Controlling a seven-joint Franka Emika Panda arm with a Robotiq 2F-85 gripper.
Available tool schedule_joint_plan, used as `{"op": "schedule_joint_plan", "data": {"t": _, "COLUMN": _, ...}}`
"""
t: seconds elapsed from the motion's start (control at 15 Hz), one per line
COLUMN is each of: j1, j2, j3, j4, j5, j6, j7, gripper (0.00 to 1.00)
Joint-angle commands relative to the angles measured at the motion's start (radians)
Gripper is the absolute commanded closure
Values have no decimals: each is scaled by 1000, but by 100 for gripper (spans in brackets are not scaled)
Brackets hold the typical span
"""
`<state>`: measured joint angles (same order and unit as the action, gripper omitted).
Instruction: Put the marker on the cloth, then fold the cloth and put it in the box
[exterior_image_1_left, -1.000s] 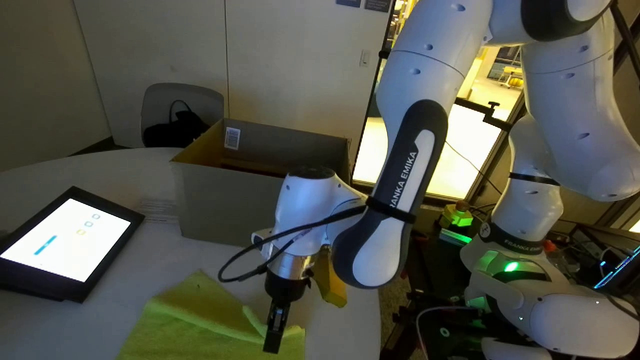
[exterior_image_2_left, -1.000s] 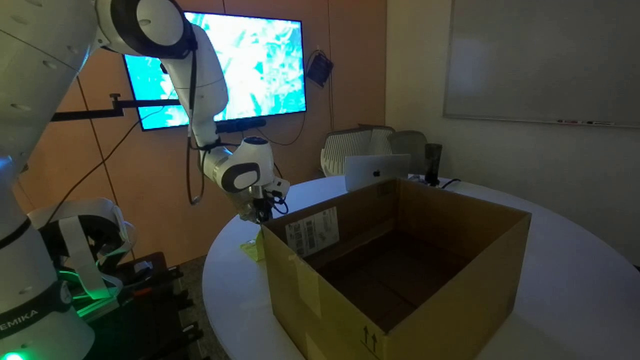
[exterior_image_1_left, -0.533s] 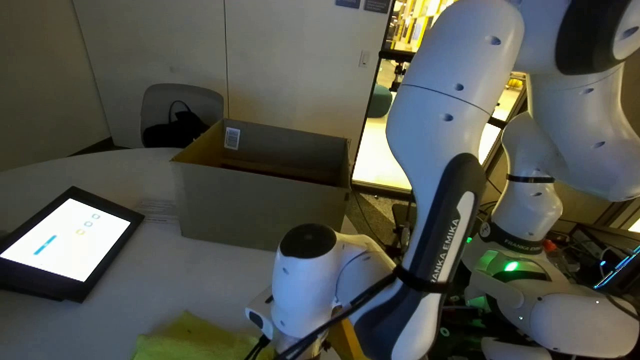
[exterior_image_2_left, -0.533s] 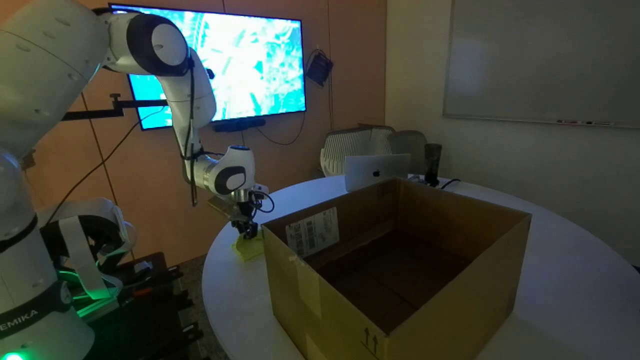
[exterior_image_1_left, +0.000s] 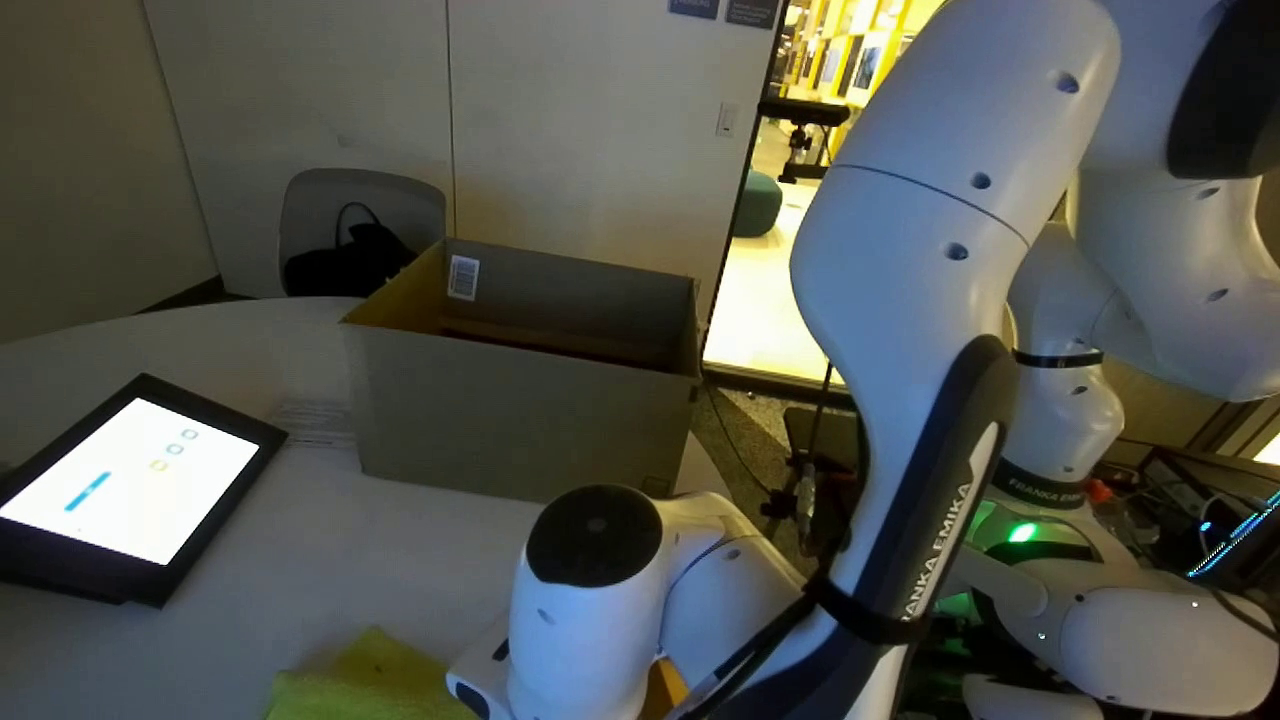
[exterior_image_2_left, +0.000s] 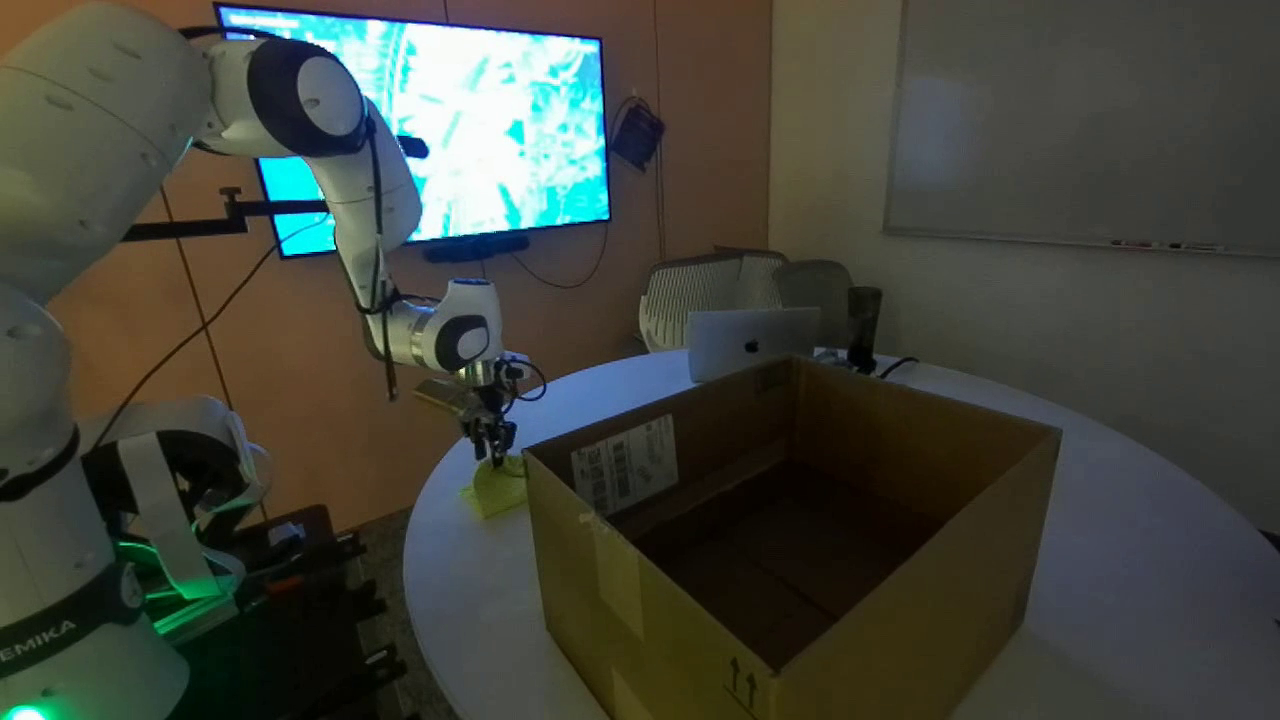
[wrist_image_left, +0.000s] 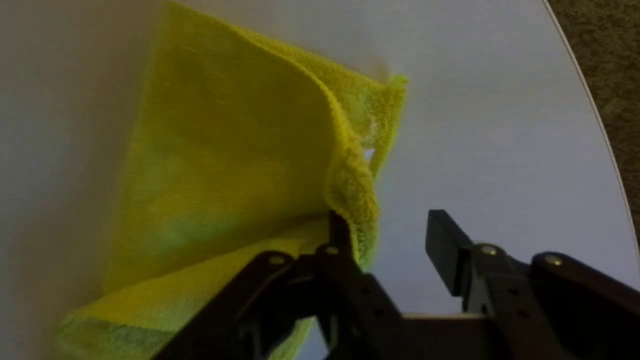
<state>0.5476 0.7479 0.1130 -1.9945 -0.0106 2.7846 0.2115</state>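
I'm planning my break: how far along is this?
Done: the cloth is partly folded; no marker shows, so its placement is unconfirmed. Under way: seemingly folding, open gripper at the cloth's edge. Left: probably more folding, then boxing, as the cloth lies outside the box.

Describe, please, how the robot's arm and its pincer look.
The arm is white and rounded, with dark panels, FRANKA EMIKA lettering, black cables and a green light. The pincer is black, with two angular, jointed fingers and small round bolts.
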Motion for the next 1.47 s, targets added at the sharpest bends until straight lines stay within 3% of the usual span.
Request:
{"op": "schedule_joint_plan", "data": {"t": 0.0, "j1": 31, "j2": -50, "j3": -25, "j4": 15, "j5": -51, "j6": -27, "j7": 32, "gripper": 24}}
{"op": "schedule_joint_plan", "data": {"t": 0.2, "j1": 8, "j2": -90, "j3": -4, "j4": 3, "j5": -54, "j6": -37, "j7": 8, "gripper": 2}}
{"op": "schedule_joint_plan", "data": {"t": 0.27, "j1": -17, "j2": -105, "j3": 23, "j4": -8, "j5": -44, "j6": -41, "j7": -23, "gripper": 0}}
{"op": "schedule_joint_plan", "data": {"t": 0.73, "j1": -140, "j2": -183, "j3": 157, "j4": -169, "j5": -109, "j6": -45, "j7": -325, "gripper": 1}}
{"op": "schedule_joint_plan", "data": {"t": 1.07, "j1": -181, "j2": -177, "j3": 179, "j4": -257, "j5": -220, "j6": -50, "j7": -501, "gripper": 0}}
{"op": "schedule_joint_plan", "data": {"t": 1.4, "j1": -204, "j2": -163, "j3": 157, "j4": -300, "j5": -380, "j6": -29, "j7": -656, "gripper": 0}}
